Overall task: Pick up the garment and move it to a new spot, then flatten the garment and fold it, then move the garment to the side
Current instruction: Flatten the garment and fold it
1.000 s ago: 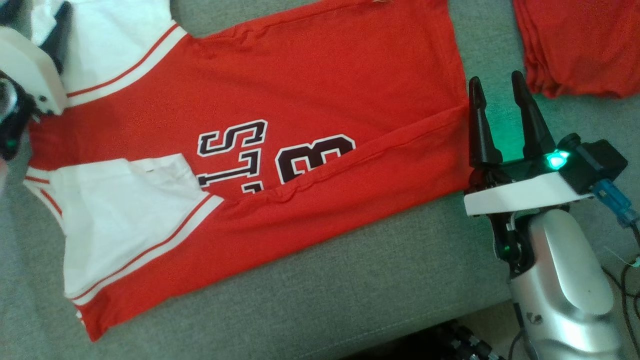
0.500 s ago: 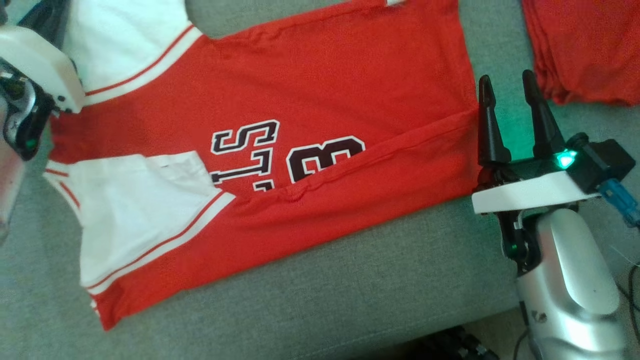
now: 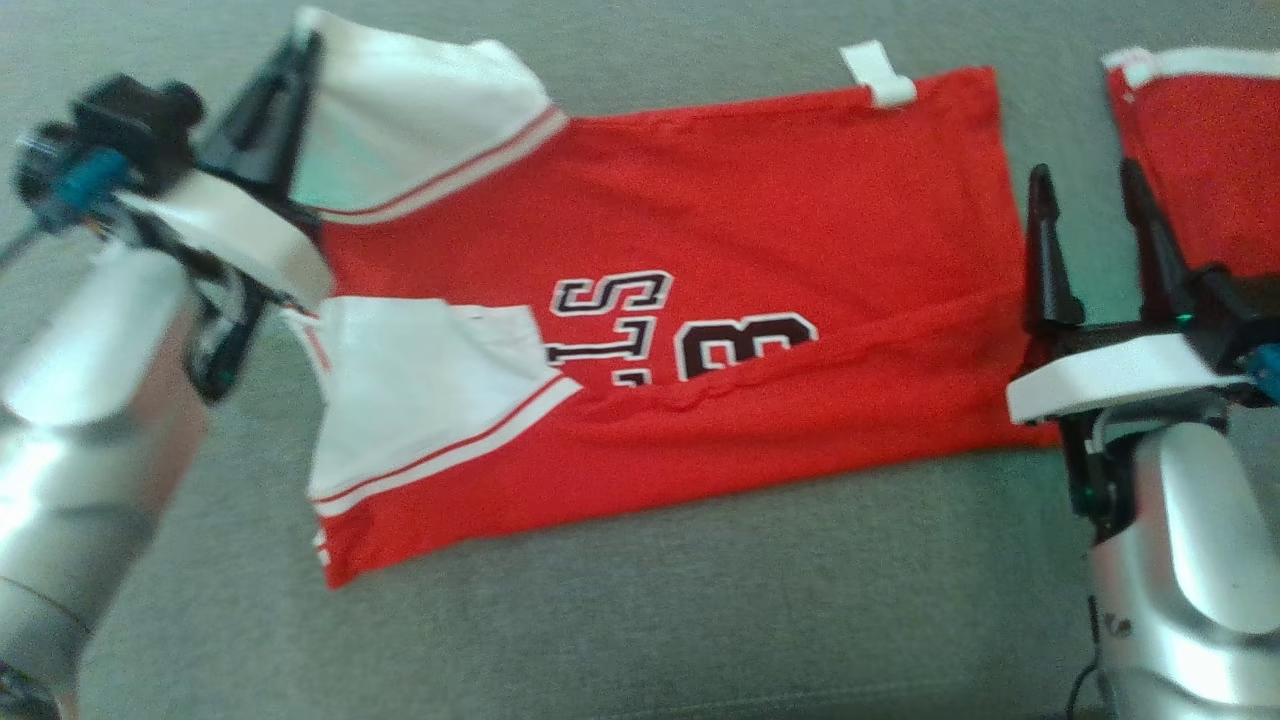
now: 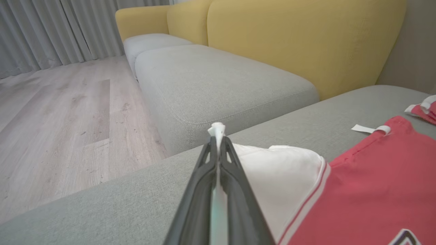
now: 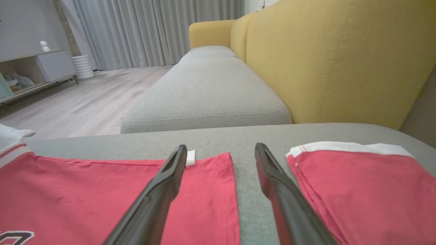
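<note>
**Left fingers pinching the far sleeve of a limp jersey**

The red jersey [image 3: 760, 200] is lying spread on the grey seat cushion [image 3: 650, 620], its near side already folded in over part of the black number print [image 3: 745, 345]. The left gripper [image 3: 300, 50] is clamping tight on the edge of the white far sleeve [image 3: 420, 120], up and to the left of the print; in the left wrist view a tuft of white cloth is poking out past the closed tips [image 4: 217, 136]. The right gripper [image 3: 1085, 175] is hovering with its fingers spread and holding nothing, just right of the print at the jersey's hem.

The cloth is looking thin, light and soft, so it is likely sagging and creasing wherever it is lifted from a single point. Sleeve edges and hem corners are offering the best hold, since a seam gives the fingers something thicker to bite. A matching grip at the hem corner near the white tag loop [image 3: 880, 80] would probably carry the far side over evenly.

A second red garment [image 3: 1200, 150] is sitting well right of the print, just beyond the right gripper and near enough to be snagged. The yellow backrest [image 4: 306, 44] is rising beyond the print, limiting room on that side
</note>
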Robot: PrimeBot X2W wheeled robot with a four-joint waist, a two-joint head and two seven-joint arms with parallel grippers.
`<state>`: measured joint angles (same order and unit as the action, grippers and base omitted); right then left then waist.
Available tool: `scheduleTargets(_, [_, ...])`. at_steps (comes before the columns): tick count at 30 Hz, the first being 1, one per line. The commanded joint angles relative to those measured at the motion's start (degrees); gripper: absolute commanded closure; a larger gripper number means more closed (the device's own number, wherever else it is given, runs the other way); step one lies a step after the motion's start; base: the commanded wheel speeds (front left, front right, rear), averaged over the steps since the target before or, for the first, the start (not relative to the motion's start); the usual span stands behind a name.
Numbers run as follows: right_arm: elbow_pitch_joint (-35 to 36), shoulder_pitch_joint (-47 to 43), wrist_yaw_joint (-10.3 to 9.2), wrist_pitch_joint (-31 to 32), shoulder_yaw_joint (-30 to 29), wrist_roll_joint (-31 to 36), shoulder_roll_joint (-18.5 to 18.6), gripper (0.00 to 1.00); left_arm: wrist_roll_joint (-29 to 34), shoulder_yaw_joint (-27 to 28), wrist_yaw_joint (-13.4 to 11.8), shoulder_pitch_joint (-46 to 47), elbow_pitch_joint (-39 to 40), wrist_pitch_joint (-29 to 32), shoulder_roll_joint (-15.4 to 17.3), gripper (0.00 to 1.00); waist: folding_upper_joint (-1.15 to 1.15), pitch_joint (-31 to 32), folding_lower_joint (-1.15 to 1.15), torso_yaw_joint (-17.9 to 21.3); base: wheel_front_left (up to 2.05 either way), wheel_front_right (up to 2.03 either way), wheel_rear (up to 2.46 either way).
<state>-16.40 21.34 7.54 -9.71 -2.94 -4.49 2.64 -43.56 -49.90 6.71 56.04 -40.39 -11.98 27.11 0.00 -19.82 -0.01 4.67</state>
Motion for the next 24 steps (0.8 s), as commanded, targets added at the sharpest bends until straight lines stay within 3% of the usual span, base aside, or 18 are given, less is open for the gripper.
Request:
scheduleTargets(1, [2.22, 0.05, -0.05, 1.40, -0.18, 0.82, 0.23, 0.00, 0.07, 1.79, -1.04, 0.45, 2.95, -0.85, 1.30, 1.00, 0.00, 3.25, 0.01, -3.97, 0.00, 0.00, 0.00])
scheduleTargets(9, [-1.45, 7.18, -0.05, 13.94, -5.06, 7.16, 1.83, 0.00, 0.10, -0.15, -4.73, -8.14, 14.80, -0.77, 1.73, 1.00, 0.00, 4.46, 0.01, -8.82, 0.00, 0.00, 0.00])
scheduleTargets(15, [-10.75, 14.73, -0.05, 22.76, -6.79, 10.48, 3.36, 0.00, 0.40, -1.41, -6.90, -11.04, 22.16, 0.94, 2.81, 1.00, 0.00, 2.53, 0.01, -10.70, 0.00, 0.00, 0.00])
scheduleTargets(24, [-23.57, 24.59, -0.05, 25.19, -12.17, 14.60, 6.03, 0.00, 1.28, -1.95, -7.88, -9.62, 27.08, 2.62, 3.15, 1.00, 0.00, -1.46, 0.01, -12.32, 0.00, 0.00, 0.00])
